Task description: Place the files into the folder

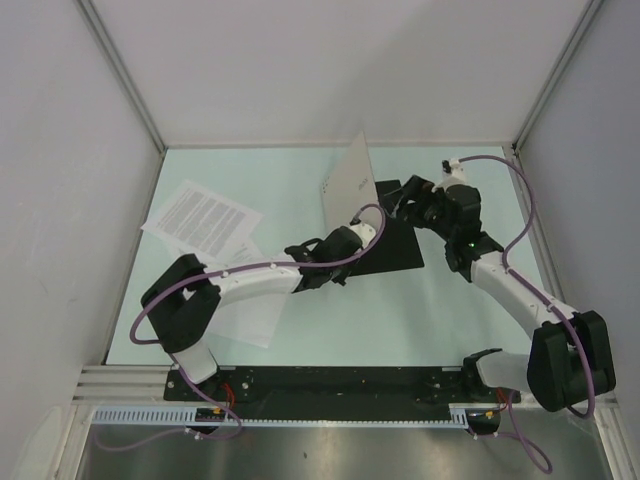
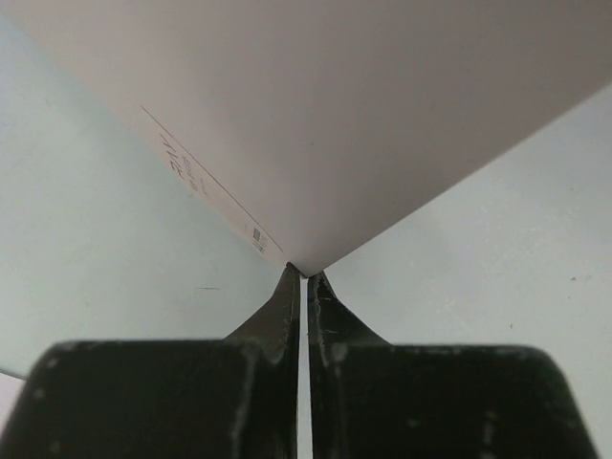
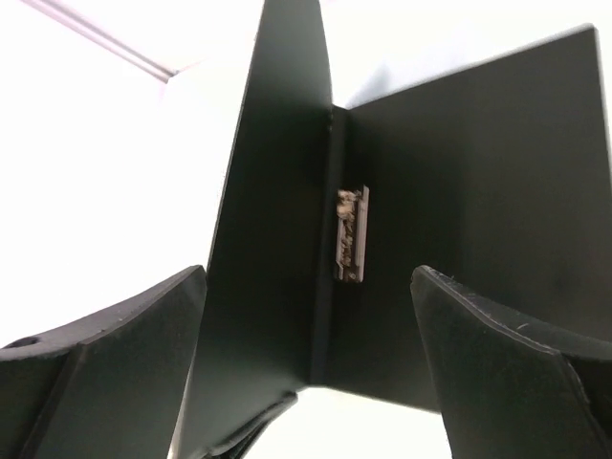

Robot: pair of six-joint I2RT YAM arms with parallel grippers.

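Left tool point(image 2: 304, 275) is pinched shut on the bottom corner of the flat rectangular folder point(image 1: 350, 180), holding its light grey-beige cover steeply on edge while the black inner panel lies flat on the pale green tabletop point(image 1: 420, 310). Right tool point(image 3: 308, 277) hangs with fingers spread wide near the folder's right edge, facing the black inside and the small metal spine clip point(image 3: 350, 234). Loose white paper files point(image 1: 200, 218), the top sheet printed with black text, lie well apart at the tabletop's left side, one sheet partly under the left arm point(image 1: 250, 283), with a stretch of tabletop between them and the folder.
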